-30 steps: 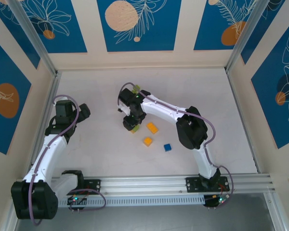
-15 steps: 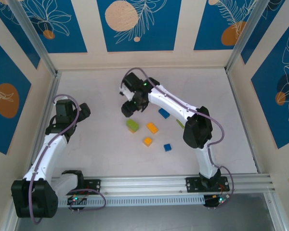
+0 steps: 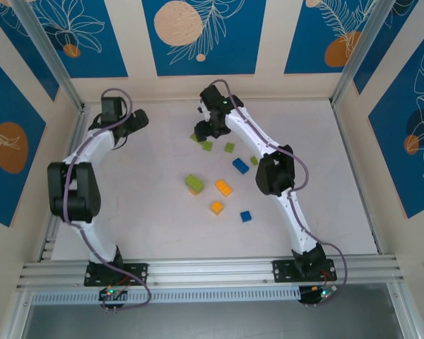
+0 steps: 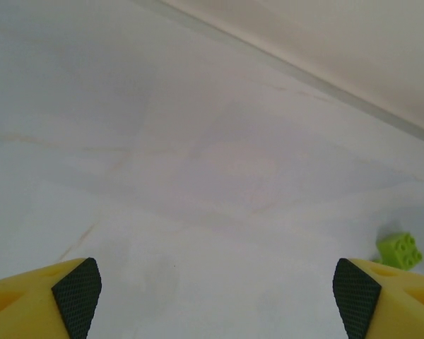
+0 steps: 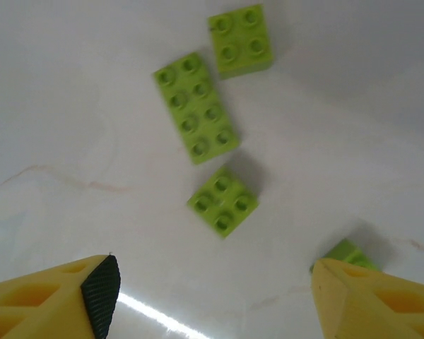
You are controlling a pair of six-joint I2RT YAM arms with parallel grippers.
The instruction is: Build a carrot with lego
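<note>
Right wrist view: the right end effector (image 5: pixel 212 300), released and empty, hangs just short of a square lime lego brick (image 5: pixel 223 201) lying straight ahead.

Long lime brick (image 5: pixel 196 107) between two square lime bricks (image 5: pixel 222 201) on pale table (image 5: pixel 56 106), yellow fingers (image 5: pixel 49 296) wide apart

Loose lego (image 3: pixel 194 183) on white table (image 3: pixel 141 219)

No text, label, brand, number or sign can be read. The blue wall panels (image 3: pixel 198 35) at the far side carry leaf outlines and orange discs, not lettering. Any marking on the studs of the lime green bricks (image 5: pixel 196 106) is too blurred to read.
</note>
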